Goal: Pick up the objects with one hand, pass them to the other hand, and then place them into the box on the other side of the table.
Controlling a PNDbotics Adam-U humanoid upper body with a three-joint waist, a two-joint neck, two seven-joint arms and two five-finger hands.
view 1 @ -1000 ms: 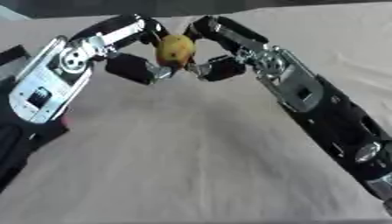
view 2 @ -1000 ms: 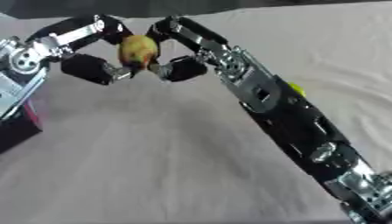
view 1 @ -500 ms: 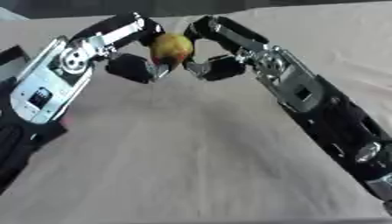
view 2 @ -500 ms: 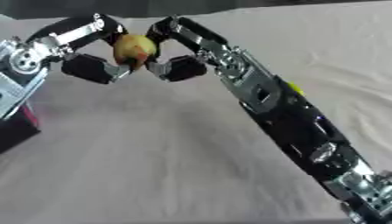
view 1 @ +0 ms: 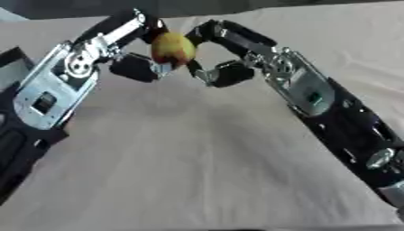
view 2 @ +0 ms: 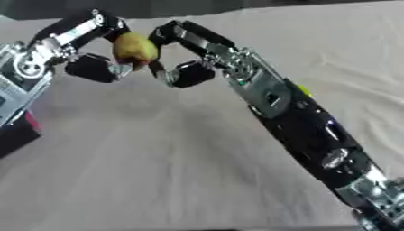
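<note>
Fruit (view 1: 173, 48), rounded and smooth-skinned, yellow with a reddish blush on its lower side, is held up above the surface (view 1: 205, 162) between the two hands near the far edge of the view. It is gripped by the left hand (view 1: 130, 49), whose black upper fingers are curled over its top while a thick, dark, padded thumb is pressed in from below on the left. The right hand (view 1: 217, 54) is seen just beside the fruit on its right, with black fingers arched over the top and a rounded black thumb tip set low; whether these are touching the fruit or only close to it cannot be told, so its hold is left undecided. Both arms are built of black shells with bare silver metal plates and round joints. The surface is covered by a pale beige cloth, matt and softly creased. A dark box (view 1: 11, 72) edge is seen at the left border, and in the right eye view a small pink patch (view 2: 31, 121) is visible beside a black shape there. A small yellow-green spot (view 2: 303, 91) is seen behind the right arm.
</note>
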